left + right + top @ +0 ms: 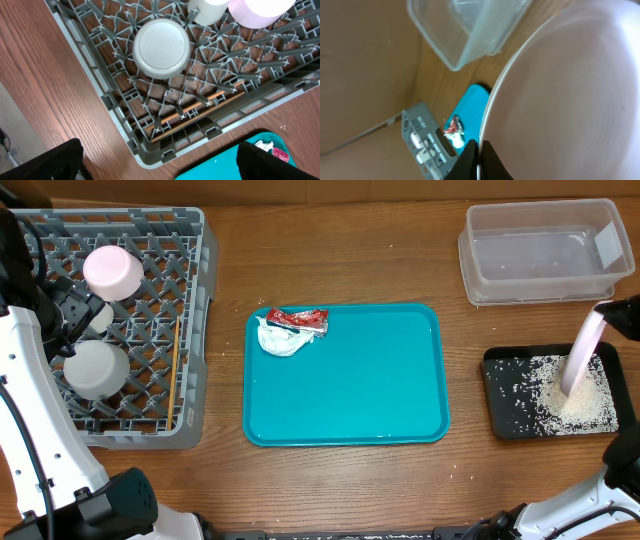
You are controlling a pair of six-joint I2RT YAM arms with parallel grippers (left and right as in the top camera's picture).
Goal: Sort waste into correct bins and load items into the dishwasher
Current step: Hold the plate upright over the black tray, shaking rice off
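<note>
My right gripper is shut on the rim of the large white plate, which it holds tilted on edge over the black tray, where rice crumbs lie heaped. The red sauce packet and crumpled napkin lie on the teal tray. In the grey dish rack sit the pink dish, white cup, grey bowl and chopsticks. My left gripper stands wide open above the rack's corner, holding nothing.
The clear plastic tub stands at the back right, behind the black tray. Bare wooden table lies between the rack, teal tray and tub. The left arm runs along the rack's left side.
</note>
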